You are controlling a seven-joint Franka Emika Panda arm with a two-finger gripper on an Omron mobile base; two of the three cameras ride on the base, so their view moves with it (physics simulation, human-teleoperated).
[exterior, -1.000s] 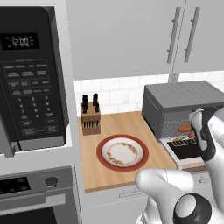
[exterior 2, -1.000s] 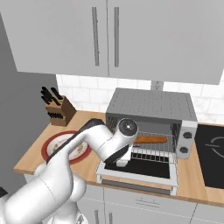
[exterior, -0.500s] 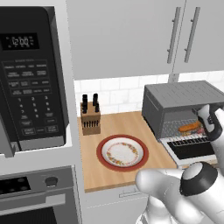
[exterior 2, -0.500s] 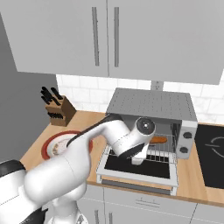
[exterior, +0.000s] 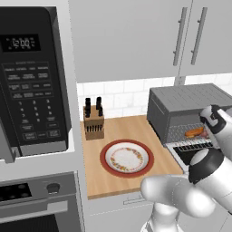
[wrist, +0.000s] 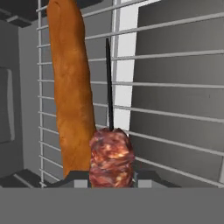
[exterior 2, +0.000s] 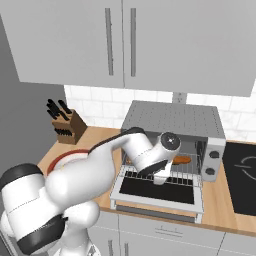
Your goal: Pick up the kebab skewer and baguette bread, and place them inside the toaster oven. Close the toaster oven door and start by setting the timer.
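Observation:
My gripper (wrist: pixel 111 176) is shut on the kebab skewer (wrist: pixel 111 157): a reddish-brown meat chunk sits between the fingertips and its thin dark stick points away over the wire rack (wrist: pixel 175 109). The baguette bread (wrist: pixel 70 87) lies on that rack just left of the skewer, seemingly touching the meat. From the base, the toaster oven (exterior 2: pixel 172 120) stands with its door (exterior 2: pixel 157 190) folded down flat. The baguette bread (exterior 2: pixel 181 160) rests inside, and my hand (exterior 2: pixel 160 177) hangs over the open door at the oven mouth. The baguette bread (exterior: pixel 194 132) also shows through the oven opening.
A patterned plate (exterior: pixel 127 158) and a knife block (exterior: pixel 94 122) sit on the wooden counter left of the oven. A black microwave (exterior: pixel 31 90) hangs at far left. The oven's knobs (exterior 2: pixel 213 155) are on its right panel, with a cooktop (exterior 2: pixel 242 180) beyond.
My arm has swung right toward the oven mouth and the wrist has turned. The skewer has stayed in the grip; the baguette has not moved.

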